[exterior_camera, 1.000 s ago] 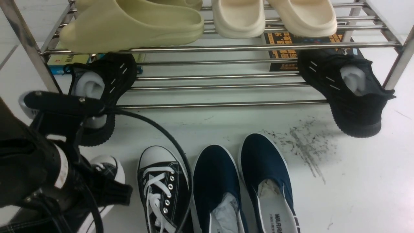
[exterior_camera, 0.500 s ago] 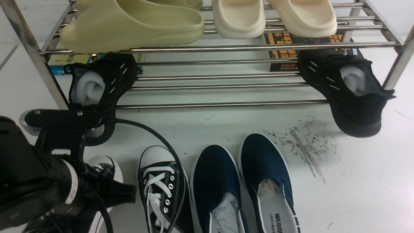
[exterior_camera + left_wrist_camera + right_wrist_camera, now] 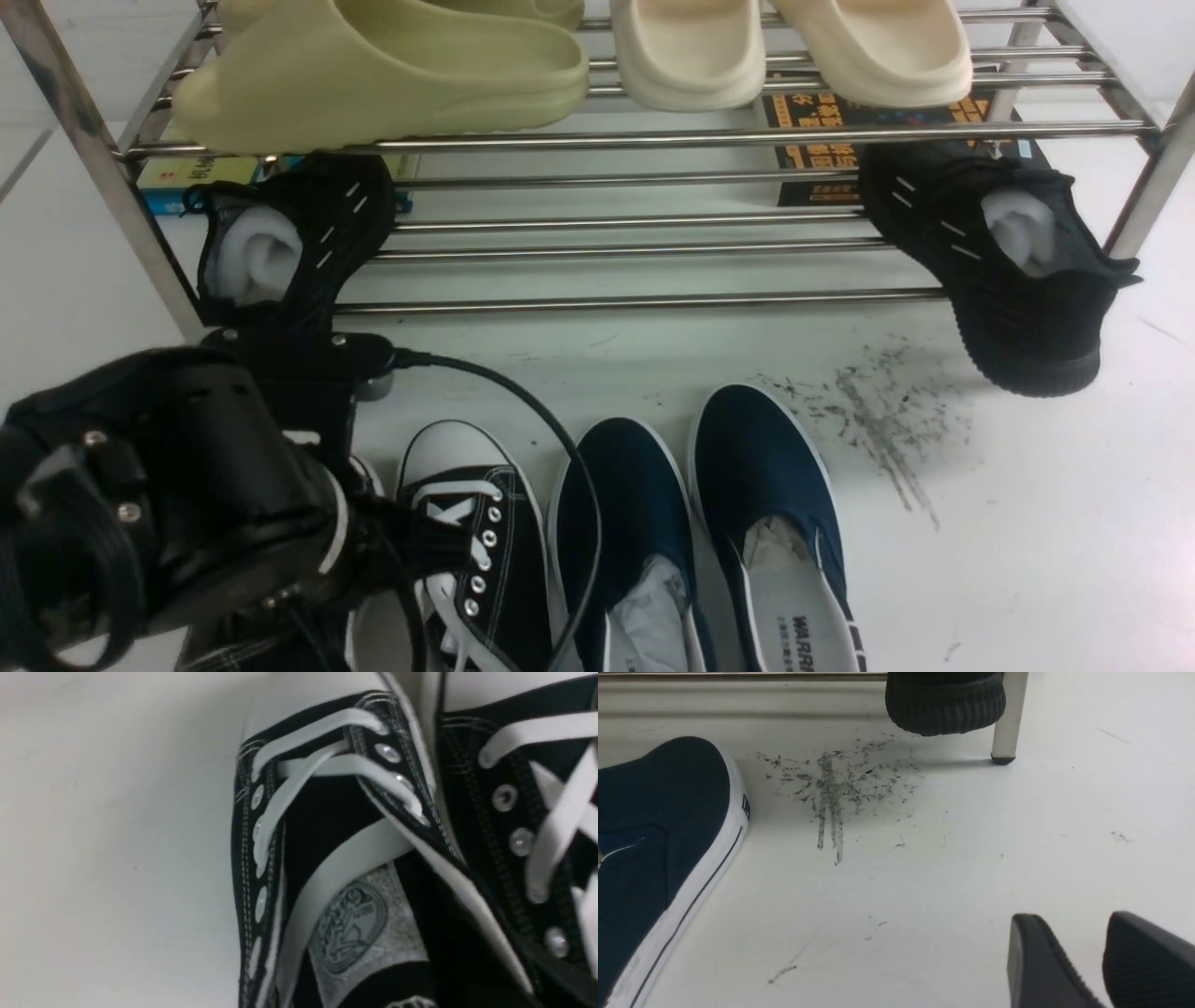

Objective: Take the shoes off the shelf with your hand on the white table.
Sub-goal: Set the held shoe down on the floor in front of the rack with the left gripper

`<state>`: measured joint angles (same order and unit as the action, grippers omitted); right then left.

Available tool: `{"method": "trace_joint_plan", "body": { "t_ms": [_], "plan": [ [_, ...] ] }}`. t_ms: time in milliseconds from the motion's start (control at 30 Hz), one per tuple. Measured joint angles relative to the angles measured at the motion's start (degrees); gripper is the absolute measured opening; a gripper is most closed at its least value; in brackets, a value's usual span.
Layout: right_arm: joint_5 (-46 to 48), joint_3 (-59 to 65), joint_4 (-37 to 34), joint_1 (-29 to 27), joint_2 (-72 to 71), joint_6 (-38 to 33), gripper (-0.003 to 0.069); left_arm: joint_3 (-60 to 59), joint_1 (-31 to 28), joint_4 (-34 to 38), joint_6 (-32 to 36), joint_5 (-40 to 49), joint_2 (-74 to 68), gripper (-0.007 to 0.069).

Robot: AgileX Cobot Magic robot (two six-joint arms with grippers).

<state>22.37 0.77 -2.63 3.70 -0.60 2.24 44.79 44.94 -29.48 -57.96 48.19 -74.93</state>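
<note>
The white table (image 3: 1027, 523) fills the scene, and the two-tier chrome shelf (image 3: 653, 301) stands across its far side. The left arm's hand (image 3: 425, 539), bulky and black, hangs low at the robot's left over the near end of the shoes (image 3: 485, 560). Its jaws are closed, but its own body hides the tips, so I cannot tell whether they pinch anything. The shoes are off the shelf. They lie on the table in front of it, toes toward the rods, and the left one is almost wholly covered by the hand. The left wrist view shows the two side by side and touching, white laces crossing silver eyelets. Just to their right lie a pair of navy slip-ons (image 3: 766, 467), also on the table. Two black knit sneakers (image 3: 1008, 280) stuffed with white paper hang tilted off the lower tier, one at each end. Olive slides (image 3: 373, 75) and cream slides (image 3: 794, 47) sit on the upper tier. A black cable (image 3: 551, 439) loops from the hand across the right lace-up shoe. In the right wrist view the right gripper (image 3: 1076, 917) hovers over bare table with its fingers apart, near the grey scuff marks (image 3: 878, 420).
</note>
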Motion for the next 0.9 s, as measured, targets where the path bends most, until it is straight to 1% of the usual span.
{"method": "trace_joint_plan", "body": {
  "t_ms": [133,400,533,733,900],
  "plan": [
    [0.0,0.0,0.0,0.0,0.0,0.0,0.024,0.0,0.0,0.0,-0.5,-2.2,-3.7,0.0022],
    [0.0,0.0,0.0,0.0,0.0,0.0,0.024,0.1,0.0,0.5,-0.6,-3.1,-7.1,0.0022],
    [0.0,0.0,0.0,0.0,0.0,0.0,0.024,0.1,0.0,1.4,-0.5,-2.4,-7.6,0.0024],
    [0.0,0.0,0.0,0.0,0.0,0.0,0.024,0.1,0.0,1.6,-0.1,1.6,-7.7,0.0029],
    [0.0,0.0,0.0,0.0,0.0,0.0,0.024,0.1,0.0,2.6,-0.1,1.6,-7.8,0.006]
  ]
}}
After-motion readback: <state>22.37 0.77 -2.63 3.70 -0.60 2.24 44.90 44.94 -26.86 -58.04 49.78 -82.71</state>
